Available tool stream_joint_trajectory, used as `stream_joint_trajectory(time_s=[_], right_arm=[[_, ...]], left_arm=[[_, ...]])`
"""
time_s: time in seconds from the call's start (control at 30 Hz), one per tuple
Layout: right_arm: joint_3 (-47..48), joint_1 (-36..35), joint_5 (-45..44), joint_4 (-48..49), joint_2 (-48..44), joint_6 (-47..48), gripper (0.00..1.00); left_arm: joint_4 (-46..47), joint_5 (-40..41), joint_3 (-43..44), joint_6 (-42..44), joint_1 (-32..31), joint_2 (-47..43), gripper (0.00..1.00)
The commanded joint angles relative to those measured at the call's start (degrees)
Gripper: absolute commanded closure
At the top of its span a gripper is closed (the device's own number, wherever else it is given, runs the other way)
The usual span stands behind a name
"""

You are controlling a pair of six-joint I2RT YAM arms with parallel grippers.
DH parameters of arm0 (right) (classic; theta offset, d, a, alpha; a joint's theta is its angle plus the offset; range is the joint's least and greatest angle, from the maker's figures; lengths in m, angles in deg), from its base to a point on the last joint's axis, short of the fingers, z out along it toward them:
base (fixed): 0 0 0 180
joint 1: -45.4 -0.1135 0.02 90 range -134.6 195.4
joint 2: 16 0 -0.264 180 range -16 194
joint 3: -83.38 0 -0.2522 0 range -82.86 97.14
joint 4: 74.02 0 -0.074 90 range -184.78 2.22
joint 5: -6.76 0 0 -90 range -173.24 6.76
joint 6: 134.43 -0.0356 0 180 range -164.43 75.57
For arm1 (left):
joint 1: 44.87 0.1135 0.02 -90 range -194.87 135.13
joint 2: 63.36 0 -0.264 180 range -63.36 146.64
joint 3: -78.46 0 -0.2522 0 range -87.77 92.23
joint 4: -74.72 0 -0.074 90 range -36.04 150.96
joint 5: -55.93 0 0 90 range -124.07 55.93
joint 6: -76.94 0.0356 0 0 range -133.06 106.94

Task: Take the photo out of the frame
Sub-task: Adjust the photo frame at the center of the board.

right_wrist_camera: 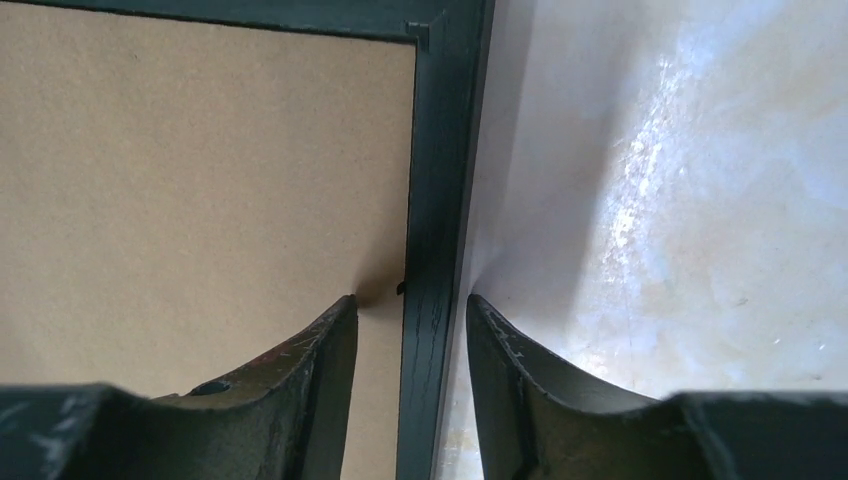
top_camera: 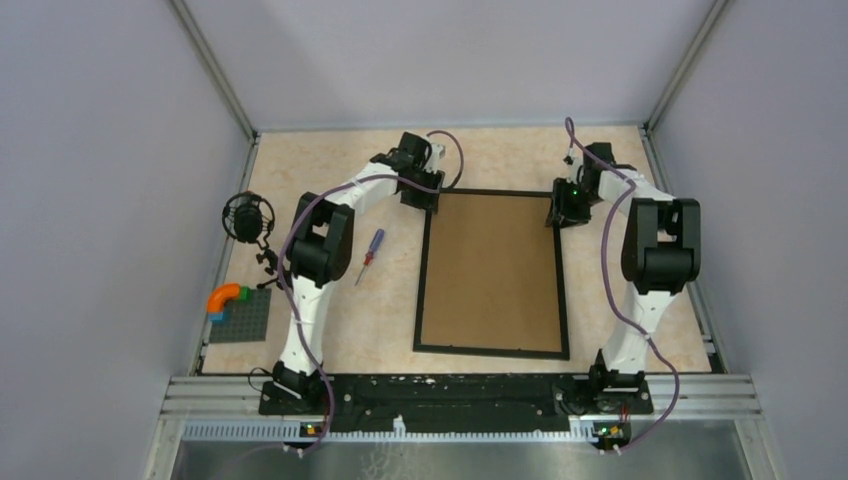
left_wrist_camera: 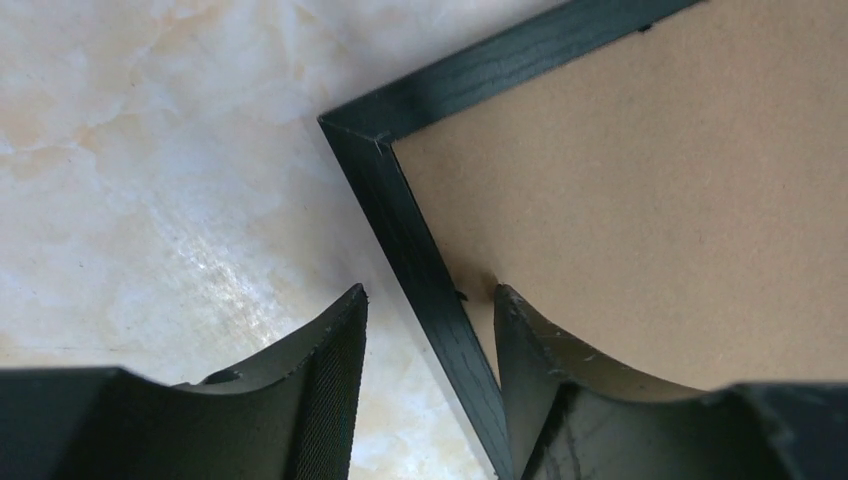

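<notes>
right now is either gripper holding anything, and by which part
Nothing is held. The left gripper and right gripper each straddle a side rail of the frame near a far corner, jaws open.

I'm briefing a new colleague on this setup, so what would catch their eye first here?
The big black frame lies flat at centre, its brown board back facing up. At its far corners the left gripper and the right gripper each straddle a side rail, open. A screwdriver lies left of the frame.
</notes>
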Motion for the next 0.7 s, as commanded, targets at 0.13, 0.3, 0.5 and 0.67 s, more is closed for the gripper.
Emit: stream_joint_trajectory(time_s=[0.13, 0.3, 0.5, 0.67], right_arm=[[2.49, -0.34, -3.39, 2.10, 2.22, -0.05, 0.66], [4.74, 0.87, -1.11, 2.16, 3.66, -0.54, 0.67], [7.57, 1.75, 2.47, 2.67, 4.60, -0.93, 0.61], [8.50, 0.96, 2.26, 2.35, 6.07, -1.23, 0.61]], left_arm=[[-0.11, 3.84, 0.88, 0.19, 0.67, 2.84, 0.62], [0.72, 2.28, 0.05, 0.82, 2.49, 3.27, 0.87], [0.68, 0.82, 0.16, 2.72, 3.31, 3.49, 1.00], [-0.02, -0.02, 0.34, 2.48, 3.33, 3.39, 0.94]])
